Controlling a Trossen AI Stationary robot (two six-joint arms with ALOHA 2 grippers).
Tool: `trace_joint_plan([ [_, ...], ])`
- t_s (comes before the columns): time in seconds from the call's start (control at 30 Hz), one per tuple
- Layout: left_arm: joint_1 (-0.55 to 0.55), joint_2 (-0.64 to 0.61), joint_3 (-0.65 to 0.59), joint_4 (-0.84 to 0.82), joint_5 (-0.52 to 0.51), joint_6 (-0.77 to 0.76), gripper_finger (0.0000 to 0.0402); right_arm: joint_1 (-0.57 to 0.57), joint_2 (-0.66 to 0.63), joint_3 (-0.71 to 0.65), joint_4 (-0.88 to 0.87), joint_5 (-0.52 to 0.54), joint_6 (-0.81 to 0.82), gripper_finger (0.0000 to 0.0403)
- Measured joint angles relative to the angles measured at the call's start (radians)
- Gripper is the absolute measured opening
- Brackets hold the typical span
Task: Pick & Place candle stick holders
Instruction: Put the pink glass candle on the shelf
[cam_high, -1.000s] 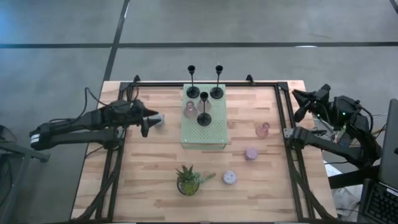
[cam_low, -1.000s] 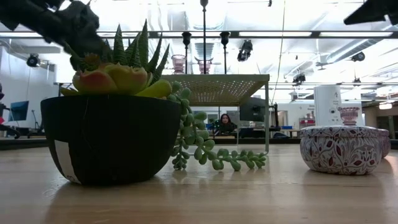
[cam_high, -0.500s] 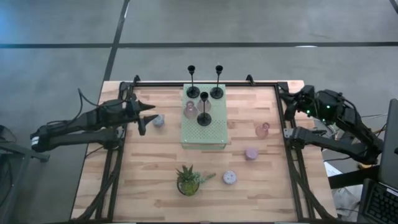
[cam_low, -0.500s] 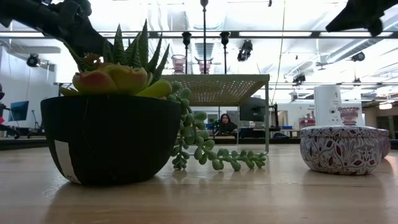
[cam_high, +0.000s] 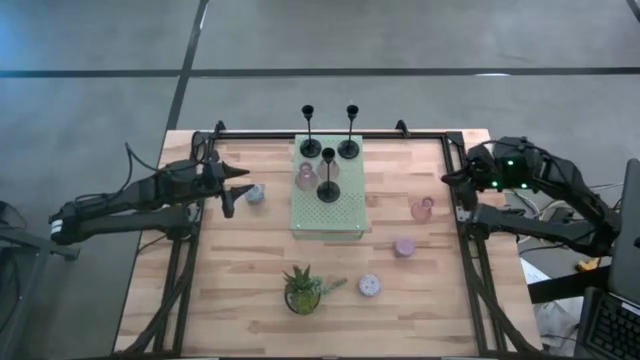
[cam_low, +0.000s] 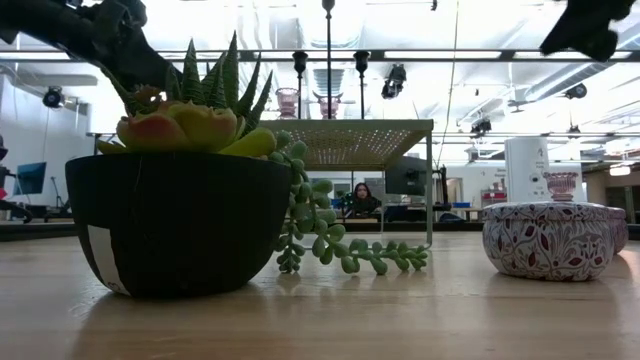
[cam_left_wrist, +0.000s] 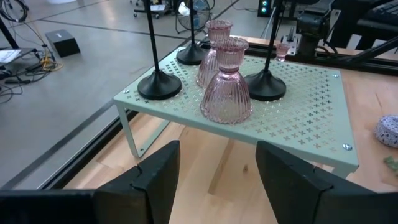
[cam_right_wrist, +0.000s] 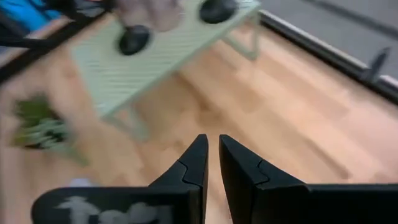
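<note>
Three black candle stick holders (cam_high: 328, 188) stand by their disc bases on the pale green perforated shelf (cam_high: 340, 218), beside two pink glass holders (cam_left_wrist: 226, 90). A pink cup (cam_high: 422, 209) and a lilac cup (cam_high: 404, 245) stand on the table at the right. A bluish cup (cam_high: 256, 193) stands just beyond my left gripper (cam_high: 236, 190), which is open with nothing between its fingers (cam_left_wrist: 217, 168). My right gripper (cam_high: 452, 178) is shut, raised over the table's right edge, slanting down toward the table (cam_right_wrist: 211, 146).
A potted succulent (cam_high: 303, 290) and a patterned round tin (cam_high: 369, 286) stand near the table's front edge. A black frame rail (cam_high: 462, 190) runs along the table's right side, and another runs along its left side. Bare wood lies between the shelf and the right cups.
My right gripper has swung from beyond the table's right edge toward the table and tipped downward, staying shut. My left gripper has tipped upward and risen slightly. No object has moved.
</note>
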Motion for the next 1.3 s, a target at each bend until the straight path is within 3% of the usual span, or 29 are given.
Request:
trace_joint_plan([
  [0.17,0.0,0.0,0.0,0.0,0.0,0.0,0.0216,0.0,-0.008,0.065,-0.083,-0.122,0.041,0.0034],
  [0.4,0.001,0.0,0.0,-0.001,0.001,0.0,0.0216,0.0,-0.072,0.037,-0.089,-0.159,0.152,0.0034],
  [0.57,0.001,0.0,0.0,-0.001,0.001,0.0,0.0216,0.001,-0.023,-0.059,0.312,-0.225,0.15,0.0034],
  [0.8,0.0,0.0,0.0,-0.001,0.001,0.0,0.0216,0.059,0.26,-0.114,0.936,-0.328,0.131,0.0034],
  [0.93,0.0,0.0,0.0,-0.002,0.001,0.0,0.0216,0.183,0.469,-0.036,0.998,-0.327,0.104,0.0034],
  [1.07,0.0,0.0,0.0,-0.003,0.001,0.0,0.0216,0.305,0.609,0.064,0.962,-0.22,0.044,0.0034],
  [1.3,0.0,0.0,0.0,-0.002,0.001,0.0,0.0216,0.515,0.661,0.246,0.638,0.217,0.064,0.0034],
])
